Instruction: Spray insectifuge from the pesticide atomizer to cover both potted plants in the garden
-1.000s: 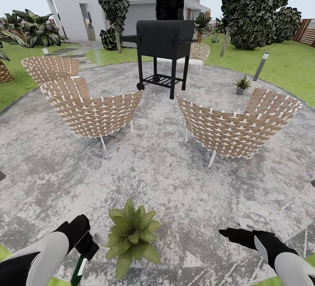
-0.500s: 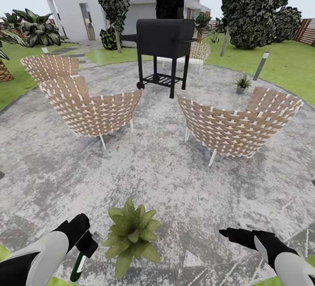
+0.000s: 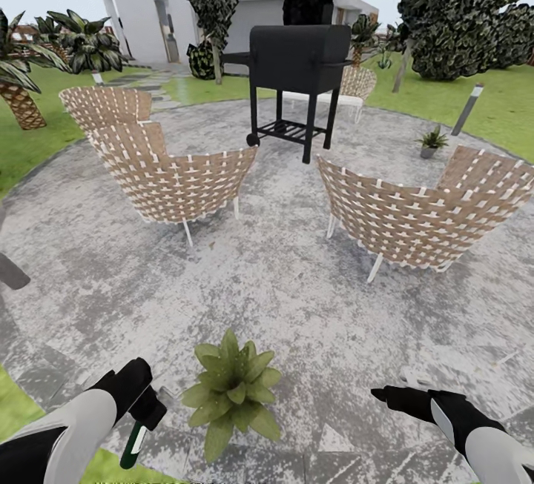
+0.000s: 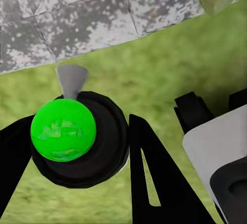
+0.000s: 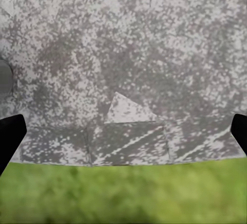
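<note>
My left gripper (image 3: 142,408) is shut on the pesticide atomizer (image 3: 134,444), which hangs low at my left over the patio's edge. In the left wrist view its dark nozzle head (image 4: 77,141) carries a green dot and sits between the black fingers (image 4: 149,167), above grass. One potted plant (image 3: 231,388), a light-green rosette, stands just right of that gripper on the grey paving. The other potted plant (image 3: 431,141) is small and far away at the right, behind a chair. My right gripper (image 3: 387,395) is open over the paving (image 5: 123,54), fingers spread wide.
Wicker chairs (image 3: 174,180) (image 3: 423,213) stand mid-patio, with a black grill (image 3: 297,69) behind them. A grey bollard lamp (image 3: 467,108) leans by the far plant. A palm (image 3: 18,91) grows at the left, with lawn around the patio (image 3: 282,284).
The whole picture has shifted right and slightly up, so the camera turned. The arms and the atomizer keep their places relative to each other, but the near plant has shifted slightly away from the left gripper.
</note>
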